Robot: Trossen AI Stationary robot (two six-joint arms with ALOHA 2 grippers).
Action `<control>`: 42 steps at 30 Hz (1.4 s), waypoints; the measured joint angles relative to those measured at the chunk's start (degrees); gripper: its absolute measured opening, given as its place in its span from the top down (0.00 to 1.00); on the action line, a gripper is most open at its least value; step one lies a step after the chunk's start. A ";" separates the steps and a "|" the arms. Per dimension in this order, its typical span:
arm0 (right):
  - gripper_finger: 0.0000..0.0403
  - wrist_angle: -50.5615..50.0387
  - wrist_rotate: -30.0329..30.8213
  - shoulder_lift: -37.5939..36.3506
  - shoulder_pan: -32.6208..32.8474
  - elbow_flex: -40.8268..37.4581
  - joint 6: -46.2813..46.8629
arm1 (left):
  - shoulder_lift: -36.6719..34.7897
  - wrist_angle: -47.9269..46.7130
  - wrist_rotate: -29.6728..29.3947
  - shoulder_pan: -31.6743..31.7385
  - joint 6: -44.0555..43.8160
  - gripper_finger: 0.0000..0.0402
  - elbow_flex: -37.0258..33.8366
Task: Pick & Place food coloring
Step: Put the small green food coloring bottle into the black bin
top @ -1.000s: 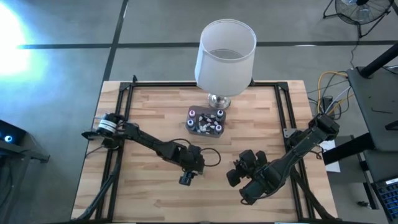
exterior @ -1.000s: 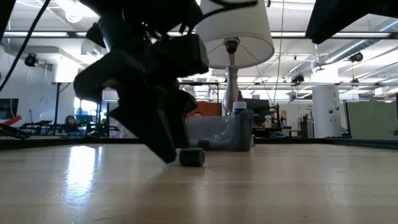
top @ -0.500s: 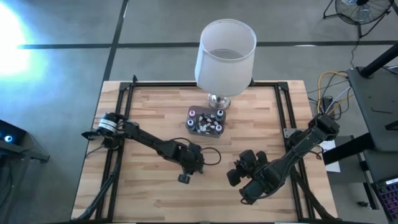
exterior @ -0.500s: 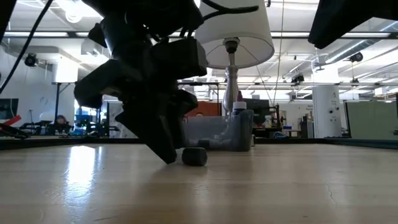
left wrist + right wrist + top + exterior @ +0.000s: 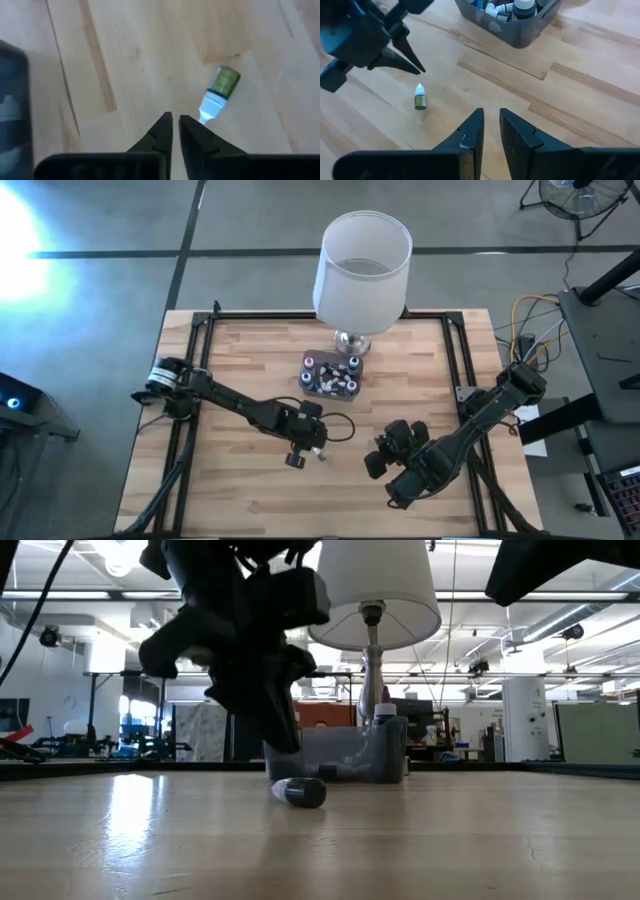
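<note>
The surface (image 5: 240,350) carries a lamp (image 5: 362,265) at its far edge, middle. Just near of the lamp's foot sits a tub (image 5: 331,375) with several small bottles in it. Near and slightly left of the tub, one bottle (image 5: 295,459) lies on its side alone on the surface. The left hand (image 5: 316,450) is beside that bottle, just left of it, apart from it and raised above the surface. The right hand (image 5: 378,459) waits farther right, well apart from the bottle.
</note>
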 joint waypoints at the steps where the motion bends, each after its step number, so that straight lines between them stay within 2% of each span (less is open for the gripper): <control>1: 0.86 -0.02 -0.04 0.00 0.00 0.00 -0.13 | 0.08 -0.02 -0.01 0.01 0.28 0.96 -0.05; 11: 0.86 0.01 -1.24 0.00 0.17 -0.02 -0.53 | 1.44 1.86 5.07 -0.55 0.76 0.72 -0.01; 14: 0.86 -0.02 -1.69 0.00 0.15 -0.02 -0.90 | 2.42 1.93 5.78 -0.49 2.89 0.68 -0.02; 21: 0.86 -0.03 -1.95 0.00 0.15 -0.02 -0.05 | 3.31 2.61 11.97 -0.38 6.70 0.67 -0.02; 26: 0.86 -0.03 -1.95 0.00 0.04 -0.02 0.74 | 4.12 5.66 11.96 -0.25 7.63 0.67 -0.02; 38: 0.86 0.01 -1.95 0.00 -0.02 -0.04 3.22 | 6.60 5.01 11.41 0.02 7.96 0.68 -0.04; 42: 0.86 -0.08 -1.95 0.00 -0.02 -0.04 4.24 | 6.60 5.02 11.19 0.02 7.96 0.72 -0.04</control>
